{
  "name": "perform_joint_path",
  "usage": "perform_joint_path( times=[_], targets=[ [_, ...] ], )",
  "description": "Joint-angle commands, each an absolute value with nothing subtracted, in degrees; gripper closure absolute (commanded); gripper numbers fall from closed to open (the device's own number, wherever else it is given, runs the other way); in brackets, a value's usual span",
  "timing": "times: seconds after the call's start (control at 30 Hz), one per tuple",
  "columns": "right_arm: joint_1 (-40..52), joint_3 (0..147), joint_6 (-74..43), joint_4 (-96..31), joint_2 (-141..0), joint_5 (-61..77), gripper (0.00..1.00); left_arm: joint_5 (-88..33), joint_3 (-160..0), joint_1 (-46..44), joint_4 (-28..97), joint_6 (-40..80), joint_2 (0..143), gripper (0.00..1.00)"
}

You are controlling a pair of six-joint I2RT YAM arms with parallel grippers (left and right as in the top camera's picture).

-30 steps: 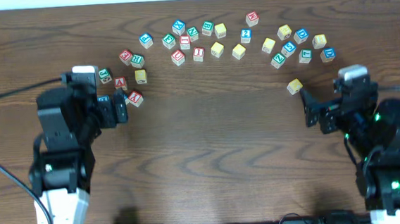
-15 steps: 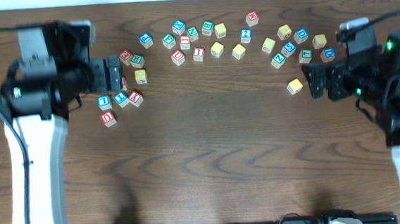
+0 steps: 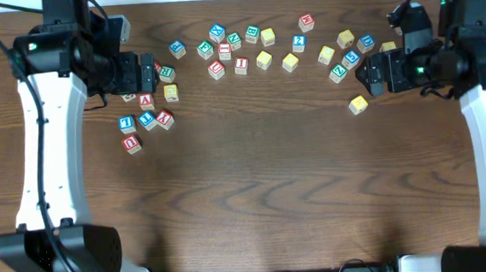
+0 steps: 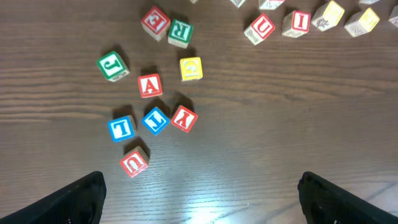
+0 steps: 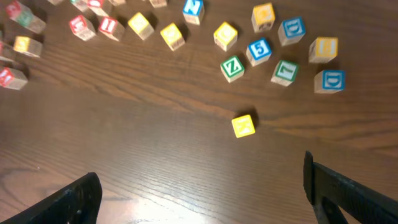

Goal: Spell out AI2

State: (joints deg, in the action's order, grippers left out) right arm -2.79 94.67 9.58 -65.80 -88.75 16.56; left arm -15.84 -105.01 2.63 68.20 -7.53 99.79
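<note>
Two wide-open, empty grippers we've got: left gripper (image 3: 147,72) near the red A cube (image 4: 150,85) far left, right gripper (image 3: 366,74) far right; red I cube (image 3: 241,65) mid-row. Small square wooden cubes (image 5: 243,124), grainy tabletop (image 3: 272,177).

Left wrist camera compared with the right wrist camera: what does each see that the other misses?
Only the left wrist view shows the green-lettered wooden J cube and the blue-lettered wooden L cube. Only the right wrist view shows the lone yellow wooden cube and the blue-numbered wooden 5 cube. Both show the red-lettered wooden I cube on the dark wooden table.
</note>
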Motion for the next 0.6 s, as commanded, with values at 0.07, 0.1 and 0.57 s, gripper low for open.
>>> perform_joint_path(
  times=[0.07, 0.1, 0.57],
  targets=[
    [-3.3, 95.6, 10.3, -66.1, -90.1, 18.7, 0.01, -17.0, -106.3, 3.1, 68.8, -5.0, 100.6, 0.02],
    [-3.3, 95.6, 10.3, -66.1, -90.1, 19.9, 0.01, -17.3, -106.3, 3.1, 68.9, -4.8, 100.6, 0.02],
    [-3.3, 95.6, 10.3, -65.6, -90.1, 23.1, 0.01, -19.1, -106.3, 3.0, 65.6, 5.0, 100.9, 0.11]
  ],
)
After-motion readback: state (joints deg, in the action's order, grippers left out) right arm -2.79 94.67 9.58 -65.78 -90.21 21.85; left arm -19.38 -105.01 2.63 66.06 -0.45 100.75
